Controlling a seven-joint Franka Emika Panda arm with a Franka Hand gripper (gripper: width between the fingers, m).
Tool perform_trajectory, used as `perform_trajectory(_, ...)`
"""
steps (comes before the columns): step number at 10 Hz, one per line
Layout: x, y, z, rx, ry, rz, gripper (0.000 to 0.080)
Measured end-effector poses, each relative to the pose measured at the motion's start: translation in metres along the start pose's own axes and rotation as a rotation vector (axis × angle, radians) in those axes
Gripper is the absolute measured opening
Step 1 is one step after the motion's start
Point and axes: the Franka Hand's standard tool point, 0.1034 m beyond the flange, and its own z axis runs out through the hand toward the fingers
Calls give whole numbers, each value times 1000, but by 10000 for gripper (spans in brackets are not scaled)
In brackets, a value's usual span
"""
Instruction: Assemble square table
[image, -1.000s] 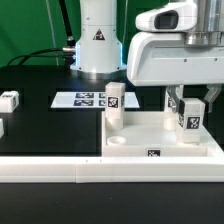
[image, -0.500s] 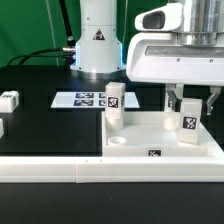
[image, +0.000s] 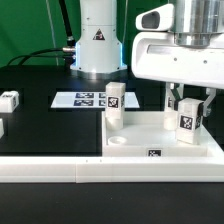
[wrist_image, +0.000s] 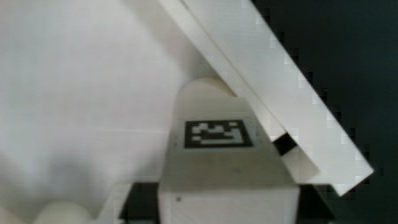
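The white square table slab (image: 165, 140) lies at the exterior view's right front, with a tag on its near edge. One white tagged leg (image: 115, 102) stands in its far left corner pocket. My gripper (image: 189, 106) is shut on a second tagged leg (image: 189, 120), which stands upright at the near right corner. In the wrist view this leg (wrist_image: 214, 150) sits between my jaws, with the gripper (wrist_image: 214, 208) at its sides, the slab's floor (wrist_image: 71, 90) beneath and the raised rim (wrist_image: 267, 85) running beside it.
Two loose legs lie on the black table at the exterior view's left, one (image: 8, 100) further back and one (image: 1, 128) at the frame edge. The marker board (image: 84, 99) lies behind the slab. A long white border rail (image: 70, 172) runs along the front. The robot base (image: 98, 40) stands at the back.
My wrist has turned a lot above the leg. The held leg stays upright in the near right corner and has barely shifted.
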Motion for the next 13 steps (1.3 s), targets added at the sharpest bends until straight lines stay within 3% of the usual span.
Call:
perform_trajectory(4, 0, 1, 0, 1, -1, 376, 290)
perform_trajectory(8, 0, 1, 1, 7, -15, 487, 291)
perform_trajectory(9, 0, 1, 1, 8, -15, 451, 485)
perform_trajectory(10, -2, 0, 1, 8, -17, 423, 594)
perform_trajectory(13, -5, -2, 1, 12, -16, 100, 646)
